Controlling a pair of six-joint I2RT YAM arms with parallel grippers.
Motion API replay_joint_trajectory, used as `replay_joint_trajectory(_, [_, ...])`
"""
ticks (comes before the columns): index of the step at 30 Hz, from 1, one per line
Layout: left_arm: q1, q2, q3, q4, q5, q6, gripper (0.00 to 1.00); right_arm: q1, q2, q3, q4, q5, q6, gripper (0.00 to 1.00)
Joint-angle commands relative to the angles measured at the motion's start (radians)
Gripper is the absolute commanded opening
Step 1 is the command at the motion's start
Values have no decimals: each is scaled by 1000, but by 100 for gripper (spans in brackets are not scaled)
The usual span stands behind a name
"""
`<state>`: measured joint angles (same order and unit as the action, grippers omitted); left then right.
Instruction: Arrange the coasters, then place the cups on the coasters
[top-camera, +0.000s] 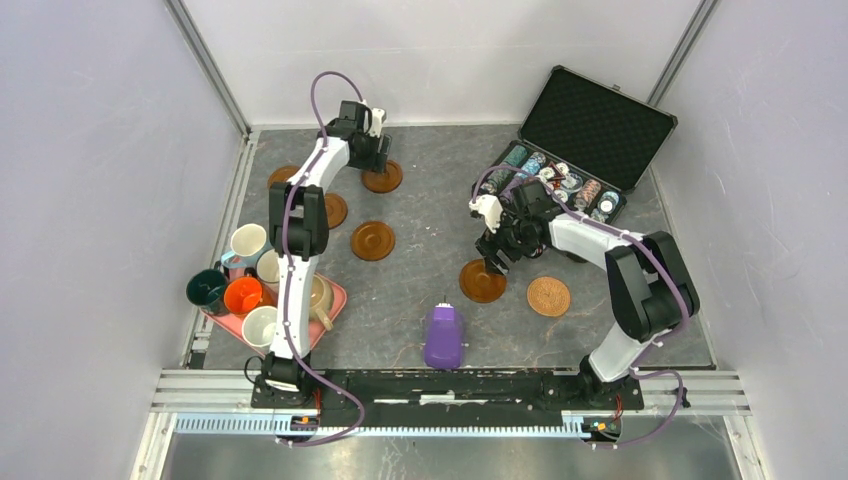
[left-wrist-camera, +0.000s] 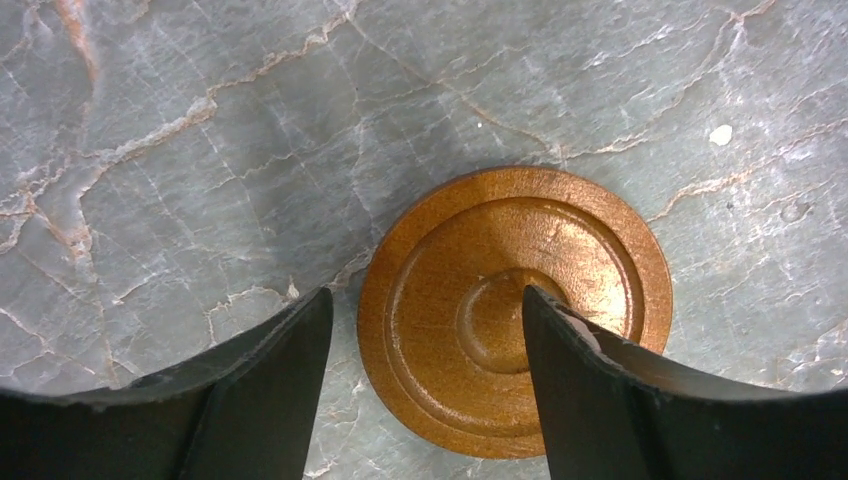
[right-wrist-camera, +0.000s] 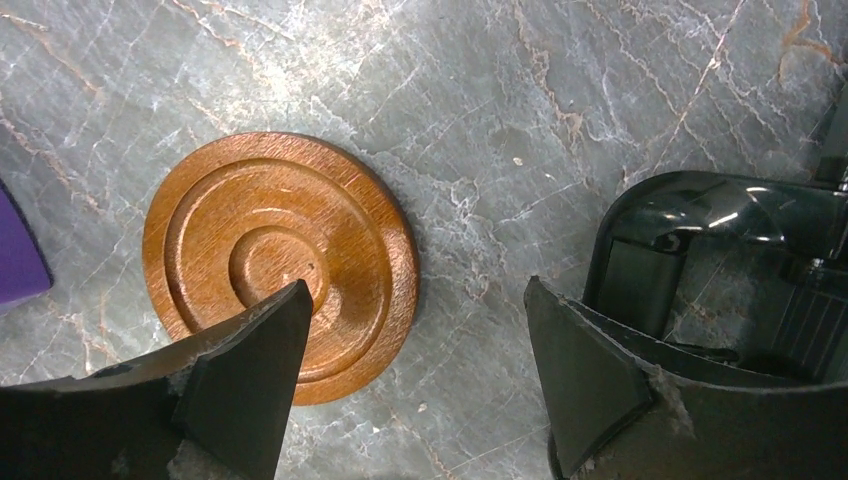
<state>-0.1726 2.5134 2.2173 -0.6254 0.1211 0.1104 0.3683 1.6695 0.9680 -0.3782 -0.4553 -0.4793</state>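
Note:
Several brown coasters lie flat on the grey table. My left gripper (top-camera: 372, 160) is open above the far one (top-camera: 381, 177). In the left wrist view its jaws (left-wrist-camera: 428, 300) straddle this coaster's (left-wrist-camera: 500, 310) left edge, one finger over the centre, holding nothing. My right gripper (top-camera: 493, 262) is open above another coaster (top-camera: 482, 281). In the right wrist view one finger (right-wrist-camera: 250, 370) overlaps that coaster (right-wrist-camera: 270, 250), with bare table between the jaws (right-wrist-camera: 415, 295). The lighter patterned coaster (top-camera: 548, 296) lies to the right. The cups, among them an orange one (top-camera: 243, 296) and a dark green one (top-camera: 207, 290), stand at the left.
A pink tray (top-camera: 336, 296) holds the cups near the left wall. A purple oblong device (top-camera: 443, 337) lies near the front middle. An open black case (top-camera: 590, 120) of poker chips stands at the back right. More coasters (top-camera: 372, 240) lie left of centre.

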Motion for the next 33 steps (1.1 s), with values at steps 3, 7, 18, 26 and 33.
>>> replay_joint_trajectory(3, [-7, -7, 28, -84, -8, 106, 70, 15, 37, 51, 3, 38, -12, 85])
replay_joint_trajectory(7, [-11, -44, -43, -105, 12, 148, 62, 17, 39, 33, -22, 51, -37, 85])
replay_joint_trajectory(18, [-125, -159, -253, -114, 49, 222, 50, 17, -11, -85, -38, 91, -80, 84])
replay_joint_trajectory(26, [-239, -241, -399, -89, 68, 224, 47, 16, -51, -175, -21, 121, -80, 77])
replay_joint_trajectory(33, [-322, -332, -563, -71, 91, 239, 44, 2, -76, -220, -17, 124, -79, 75])
